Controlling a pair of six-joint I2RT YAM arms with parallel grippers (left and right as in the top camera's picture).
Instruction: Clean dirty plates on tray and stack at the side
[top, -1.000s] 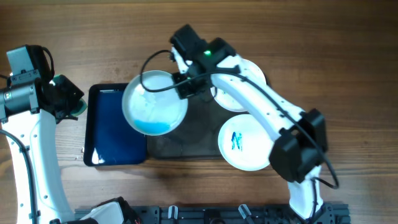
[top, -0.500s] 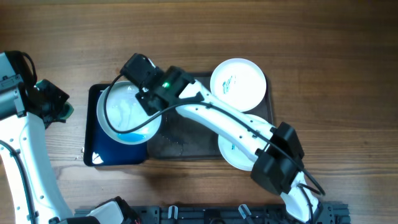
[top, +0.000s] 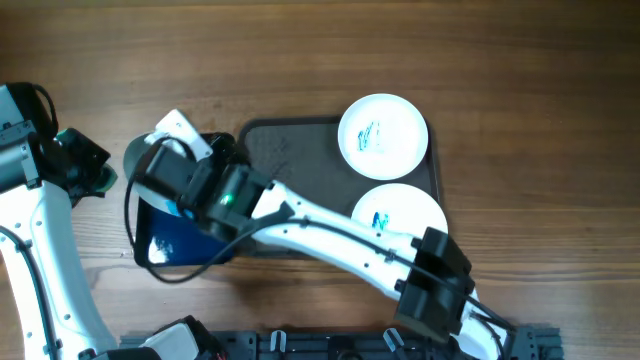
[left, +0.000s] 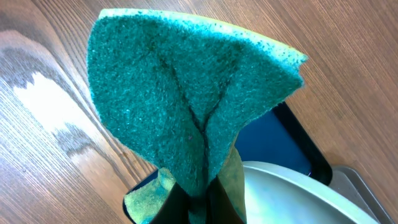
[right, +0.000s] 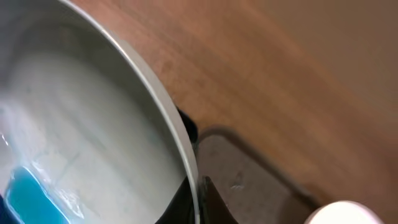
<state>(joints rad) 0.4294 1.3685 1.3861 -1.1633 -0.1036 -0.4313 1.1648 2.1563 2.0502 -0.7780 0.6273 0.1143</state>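
Observation:
My right gripper (right: 196, 202) is shut on the rim of a white plate (right: 81, 124) that carries a blue smear. In the overhead view this gripper (top: 190, 185) hangs over the blue tray, and only the plate's left part (top: 138, 160) shows past the arm. Two more plates (top: 383, 135) (top: 398, 215), both with blue scribbles, lie on the right side of the dark grey tray (top: 290, 150). My left gripper (left: 199, 208) is shut on a folded teal sponge (left: 186, 93) at the far left (top: 100, 178), just left of the held plate (left: 292, 193).
A glossy blue tray (top: 165, 240) lies against the dark grey tray's left edge, under the right arm. Bare wooden tabletop (top: 520, 80) surrounds both trays. A black rail (top: 330, 345) runs along the front edge.
The right arm has swung left with the plate, from the grey tray's left end to over the blue tray. The left gripper drew back slightly left, then stayed put.

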